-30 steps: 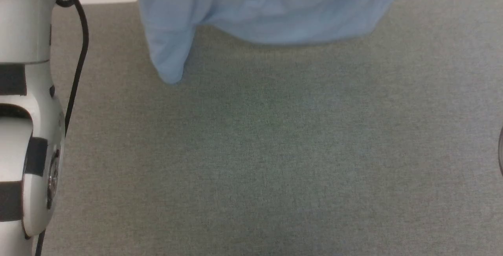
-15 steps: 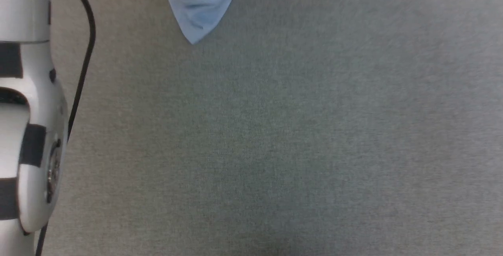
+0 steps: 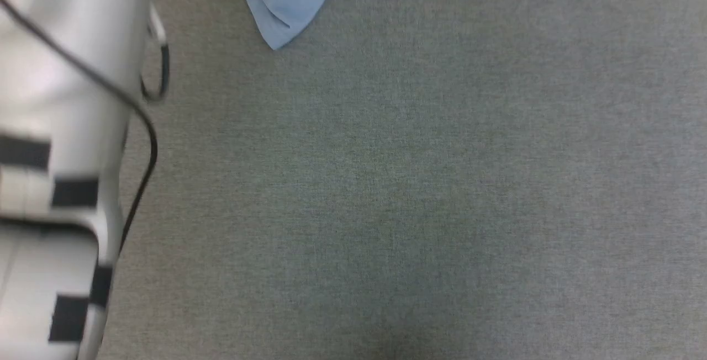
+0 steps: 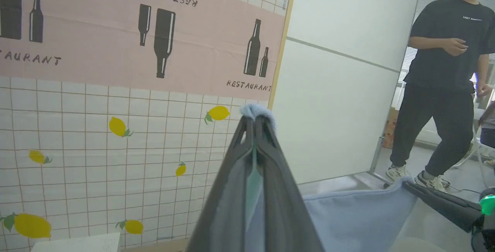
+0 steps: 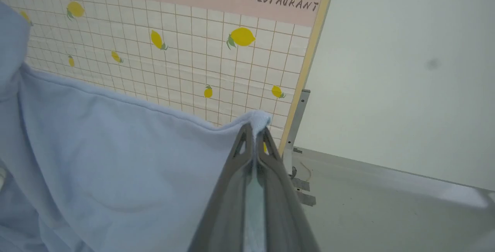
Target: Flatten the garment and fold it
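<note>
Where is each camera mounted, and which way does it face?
Head view: on the head, facing down at a grey surface; garment corner at top, pale left arm at left.
Left wrist view: on the left wrist, along the left jaws, shut on the garment, toward a lemon-print wall and a person.
Right wrist view: on the right wrist, along the right jaws, shut on the garment, toward that wall.
Both wrist views share garment and wall.

Left hand (image 4: 255, 120), right hand (image 5: 255, 128): both clamped.
</note>
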Robot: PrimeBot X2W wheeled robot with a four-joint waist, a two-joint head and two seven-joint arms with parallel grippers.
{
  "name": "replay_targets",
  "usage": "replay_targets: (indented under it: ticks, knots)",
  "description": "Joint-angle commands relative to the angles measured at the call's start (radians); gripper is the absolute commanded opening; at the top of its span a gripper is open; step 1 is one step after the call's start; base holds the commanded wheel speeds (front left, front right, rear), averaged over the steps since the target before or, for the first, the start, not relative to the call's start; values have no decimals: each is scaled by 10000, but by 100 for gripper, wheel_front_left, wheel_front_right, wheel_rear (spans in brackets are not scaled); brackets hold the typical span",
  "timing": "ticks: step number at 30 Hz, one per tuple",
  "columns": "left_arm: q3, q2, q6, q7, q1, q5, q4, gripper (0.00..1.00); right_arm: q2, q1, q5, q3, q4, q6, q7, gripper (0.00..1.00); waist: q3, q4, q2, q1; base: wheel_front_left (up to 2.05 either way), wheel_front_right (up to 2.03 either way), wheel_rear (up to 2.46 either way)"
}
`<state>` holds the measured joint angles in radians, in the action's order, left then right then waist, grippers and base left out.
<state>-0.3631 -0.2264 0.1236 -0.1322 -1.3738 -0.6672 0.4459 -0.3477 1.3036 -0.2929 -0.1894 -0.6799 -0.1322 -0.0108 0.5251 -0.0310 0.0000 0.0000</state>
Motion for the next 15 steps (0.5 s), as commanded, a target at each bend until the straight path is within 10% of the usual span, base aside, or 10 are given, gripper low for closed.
replay_targets:
  ticks: [1,7,15]
  knots:
    - [-175,-315,66,292,777,-245,-655,0,-319,-625,-536,-113,531,15,-174,0,-438,82,0,0,0,0,0]
    - [-207,-1086,-485,1227,4061,-1053,-3935,0,-1339,-3395,-2250,108,3117,15,-1126,0,-1120,160,0,0,0,0,0]
    - [-73,-1796,-1575,1396,7946,-1443,-6443,0,-994,-7223,-2825,1401,5608,15,-2241,0,-2288,156,0,0,0,0,0]
